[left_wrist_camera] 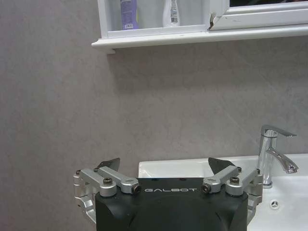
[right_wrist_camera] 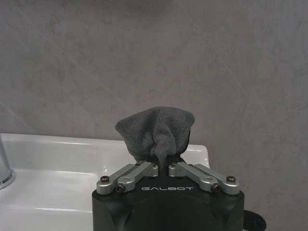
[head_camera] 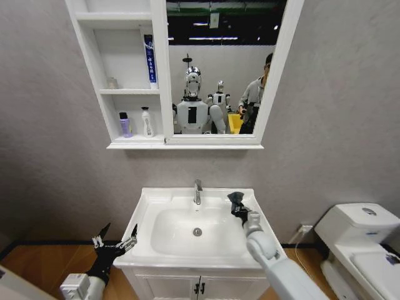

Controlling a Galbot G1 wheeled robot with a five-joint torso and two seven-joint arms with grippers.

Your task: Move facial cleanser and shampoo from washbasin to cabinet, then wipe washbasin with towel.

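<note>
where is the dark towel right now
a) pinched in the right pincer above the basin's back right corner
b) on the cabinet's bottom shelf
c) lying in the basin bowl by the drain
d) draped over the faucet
a: the right pincer is shut on the towel, holding it bunched above the back right corner of the washbasin, while the left pincer hangs open off the basin's front left edge.

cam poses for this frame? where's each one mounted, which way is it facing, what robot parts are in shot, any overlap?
Head: on the robot's head, looking forward and down at the washbasin and cabinet; both arms show.
Left wrist: behind the open left gripper, facing the wall, cabinet underside and faucet.
Right wrist: behind the right gripper, shut on the towel, facing the wall over the basin's rim.
Shared: all three see the washbasin.
</note>
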